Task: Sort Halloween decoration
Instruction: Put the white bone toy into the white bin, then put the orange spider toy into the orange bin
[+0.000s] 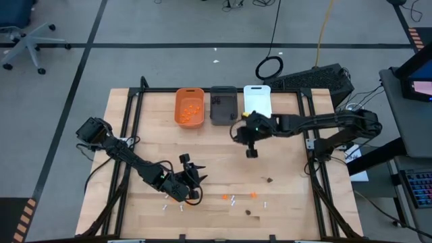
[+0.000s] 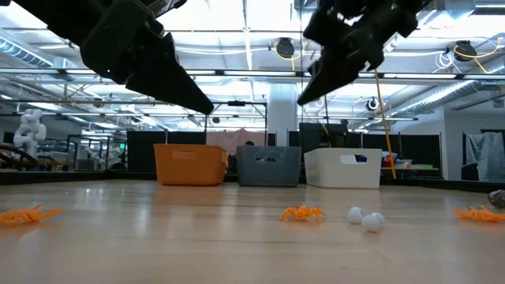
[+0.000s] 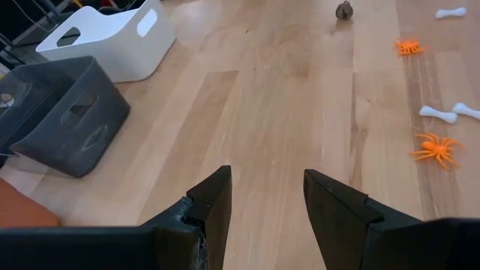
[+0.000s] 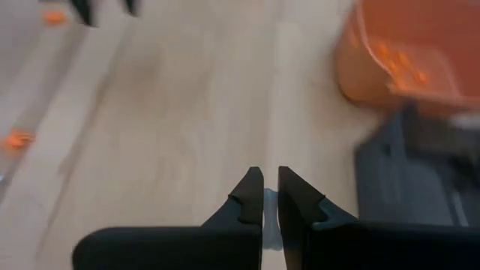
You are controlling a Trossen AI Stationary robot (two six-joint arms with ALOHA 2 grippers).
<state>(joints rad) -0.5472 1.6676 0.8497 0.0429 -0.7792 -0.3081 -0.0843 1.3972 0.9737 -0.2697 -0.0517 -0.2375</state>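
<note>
The decoration pieces lie scattered on the near part of the table: orange spiders (image 3: pixel 435 148) (image 1: pixel 225 197), white bone sticks (image 3: pixel 437 114) (image 1: pixel 233 200) and dark lumps (image 3: pixel 344 10) (image 1: pixel 268 180). My left gripper (image 3: pixel 266 199) (image 1: pixel 191 167) hovers open above bare wood, left of the pieces, with nothing between its fingers. My right gripper (image 4: pixel 270 196) (image 1: pixel 251 152) hangs above the table's middle, near the dark grey bin (image 1: pixel 223 104). It is shut on something small and whitish. My right gripper pinches a small whitish piece (image 4: pixel 270 214) between its two fingers, and only a sliver shows in the narrow gap. The piece is lifted clear of the table. The blur hides which part of it is held.
Three bins stand in a row at the far edge: orange bin (image 1: pixel 190 106) holding orange pieces, the dark grey bin (image 3: pixel 64 120), and a white bin (image 1: pixel 257 101) (image 3: pixel 112 37). Bare wood lies between the bins and the scattered pieces. Two white bone sticks sit near the near edge.
</note>
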